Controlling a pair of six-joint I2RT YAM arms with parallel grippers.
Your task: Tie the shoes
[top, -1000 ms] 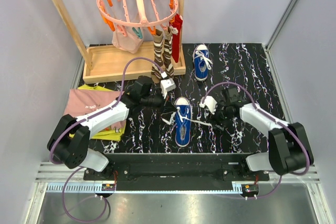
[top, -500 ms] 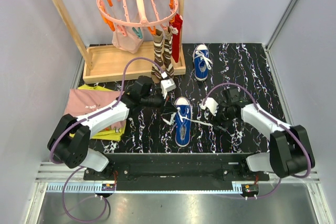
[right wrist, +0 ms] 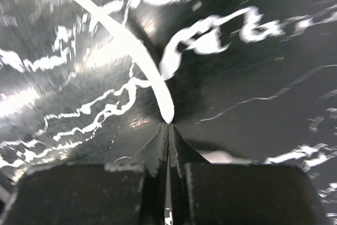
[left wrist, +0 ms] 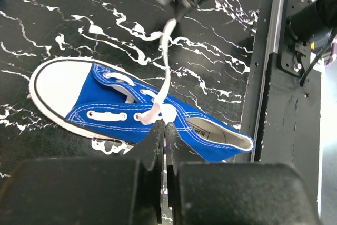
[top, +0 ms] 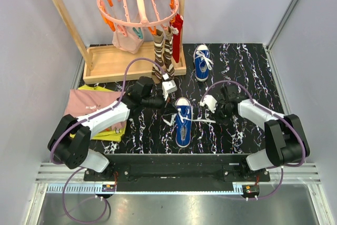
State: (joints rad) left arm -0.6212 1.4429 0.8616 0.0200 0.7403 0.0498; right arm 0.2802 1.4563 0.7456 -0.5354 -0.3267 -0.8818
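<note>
The small blue canvas sneaker [top: 182, 125] lies toe-away between left pincer [left wrist: 166, 130] and right pincer [right wrist: 168, 125], each clamped on its white lace [right wrist: 157, 85]

Count two blue sneakers: near sneaker [top: 183, 121] at 6 o'clock of one black marbled mat [top: 247, 77], far sneaker [top: 201, 61] at 12. Count two arms, left gripper [top: 169, 110] and right gripper [top: 216, 119], each pinching lace. Add one wooden rack [top: 113, 62], one pink clip hanger [top: 138, 1], two striped socks [top: 162, 51], one red sock [top: 177, 31], two folded cloths [top: 89, 105] at 9.
</note>
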